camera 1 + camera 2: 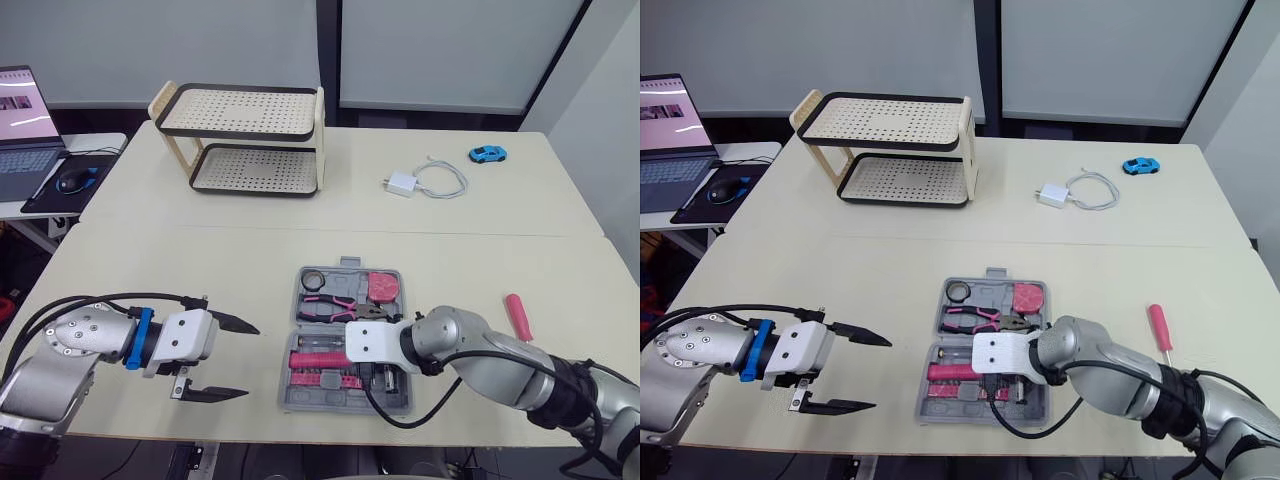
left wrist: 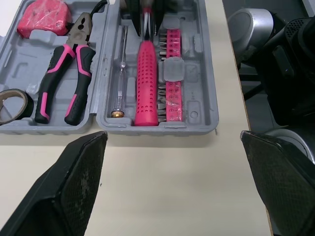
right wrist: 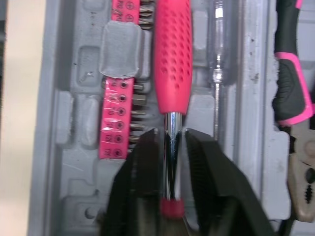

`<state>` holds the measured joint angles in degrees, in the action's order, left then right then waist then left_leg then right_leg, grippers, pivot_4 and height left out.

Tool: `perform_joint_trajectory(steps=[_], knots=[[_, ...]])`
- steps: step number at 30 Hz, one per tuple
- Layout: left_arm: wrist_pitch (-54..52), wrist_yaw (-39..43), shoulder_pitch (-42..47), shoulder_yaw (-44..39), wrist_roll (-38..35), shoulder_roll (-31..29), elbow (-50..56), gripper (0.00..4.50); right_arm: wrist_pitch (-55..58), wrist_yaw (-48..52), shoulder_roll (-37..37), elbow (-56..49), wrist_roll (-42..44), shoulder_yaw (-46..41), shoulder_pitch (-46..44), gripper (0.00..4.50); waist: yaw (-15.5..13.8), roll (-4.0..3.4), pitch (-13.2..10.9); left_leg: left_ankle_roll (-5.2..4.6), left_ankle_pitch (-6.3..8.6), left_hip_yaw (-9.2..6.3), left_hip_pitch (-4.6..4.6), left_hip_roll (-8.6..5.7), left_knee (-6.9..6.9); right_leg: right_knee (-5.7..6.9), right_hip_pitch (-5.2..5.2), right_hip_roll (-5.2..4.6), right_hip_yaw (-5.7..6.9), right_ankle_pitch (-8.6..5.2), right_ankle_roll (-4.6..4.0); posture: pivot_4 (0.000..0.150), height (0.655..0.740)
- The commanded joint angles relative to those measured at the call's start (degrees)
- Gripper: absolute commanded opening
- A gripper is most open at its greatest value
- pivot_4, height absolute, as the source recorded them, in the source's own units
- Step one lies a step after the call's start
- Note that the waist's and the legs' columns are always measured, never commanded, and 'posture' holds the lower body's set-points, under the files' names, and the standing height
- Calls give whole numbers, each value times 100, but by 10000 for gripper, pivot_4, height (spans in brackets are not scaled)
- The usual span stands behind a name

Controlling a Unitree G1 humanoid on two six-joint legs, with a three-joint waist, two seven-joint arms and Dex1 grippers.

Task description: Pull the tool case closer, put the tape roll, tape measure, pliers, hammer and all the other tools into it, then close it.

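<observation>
A: Tool case point(image 2: 197, 114): open on desk point(image 1: 200, 260), near front edge, pliers point(image 2: 64, 73) inside. Grippers?
B: Right gripper point(image 3: 171, 137): slightly open around steel shaft of hammer point(image 3: 172, 54), in case. Left gripper point(image 1: 252, 360): spread wide, empty, beside case.

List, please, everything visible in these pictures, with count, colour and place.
table: 1, cream, under everything
tool case: 1, grey, open, near front edge
tape roll: 1, dark, in case
tape measure: 1, pink, in case
pliers: 1, pink-black, in case
hammer: 1, pink handle, in case
bit strip: 1, pink, beside hammer
screwdriver: 1, pink, table, right of case
shelf: 1, cream-black, far left
charger: 1, white, far side
toy car: 1, blue, far right
laptop: 1, grey, far left, off table
left gripper: 1, black, open, left of case
right gripper: 1, black, slightly open around hammer shaft
</observation>
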<state>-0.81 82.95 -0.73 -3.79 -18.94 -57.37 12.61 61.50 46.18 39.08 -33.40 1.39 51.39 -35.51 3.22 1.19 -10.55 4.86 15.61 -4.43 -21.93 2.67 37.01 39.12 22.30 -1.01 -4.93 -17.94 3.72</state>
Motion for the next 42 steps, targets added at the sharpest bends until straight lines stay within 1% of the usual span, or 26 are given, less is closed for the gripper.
perform_joint_trajectory(steps=[1, 2, 6, 8, 9, 13, 17, 28, 36, 42], knots=[[27, -55, 50, 41, 5, -27, 83, 45000, 67, 41, -43, -317, 141, -454, -63, 19664, 1, 0, 0, 0, 0, 0, 0, 0, 0, 0, 0, 0, 0, 0, 0, 1500, 7350], [19, -66, 44, 40, 1, -27, 90, 45000, 120, 95, -54, -414, 255, -618, -67, 21647, 0, 0, 0, 0, 0, -1, 0, 0, 0, 1, 0, 0, 1, 0, -1, 1500, 7350], [24, -86, 10, 28, -10, -31, 101, 45000, 86, 241, 27, -665, 529, -1078, -86, 21647, 0, 0, 0, 0, 0, -3, 0, 0, 1, 2, -1, 0, 3, 1, -1, 1500, 7350], [24, -110, -7, 19, -18, -30, 102, 45000, -116, 257, 9, -690, 645, -1265, 56, 21647, 0, 0, 0, 0, 0, -5, 0, 0, 1, 2, -2, 0, 6, 1, -1, 1500, 7350], [27, -118, -13, 16, -22, -30, 101, 45000, -172, 259, -2, -692, 679, -1314, 104, 17706, 0, 0, 0, 0, 0, -5, 0, 0, 1, 2, -3, 0, 6, 1, -1, 1500, 7350], [34, -147, -35, 23, -22, -16, 118, 45000, -1097, 354, 236, -509, 543, -1209, 558, 9915, -7, 2, 2, 0, 0, -7, 0, 0, 2, 3, -5, 0, 9, 1, -1, 1500, 7350], [40, -153, -46, 13, -30, -16, 123, 45000, -1580, 349, 235, -143, 321, -1069, 776, 442, 0, 2, 2, 0, 0, -6, 3, 0, 5, 6, -7, 0, 9, 1, -2, 1500, 7350], [19, -185, -56, 17, -46, 6, 145, 45000, -1733, 340, -268, 650, -101, -829, 820, 67, 3, 2, 1, 0, -1, -7, 6, 0, 4, 17, -4, 4, 5, 3, -5, 1500, 7350], [15, -218, -61, 30, -49, 8, 137, 45000, -1926, 498, -118, 948, -441, -634, 951, 67, 2, 3, 2, 0, -1, -7, 8, 1, 4, 18, -5, 4, 5, 3, -5, 1500, 7350], [-10, -281, -119, -9, -77, 30, 113, 45000, -2057, 533, -155, 1083, -628, -644, 1095, 67, 2, 5, 5, 0, -1, -7, 12, 1, 5, 20, -8, 4, 6, 3, -5, 1500, 7350]])
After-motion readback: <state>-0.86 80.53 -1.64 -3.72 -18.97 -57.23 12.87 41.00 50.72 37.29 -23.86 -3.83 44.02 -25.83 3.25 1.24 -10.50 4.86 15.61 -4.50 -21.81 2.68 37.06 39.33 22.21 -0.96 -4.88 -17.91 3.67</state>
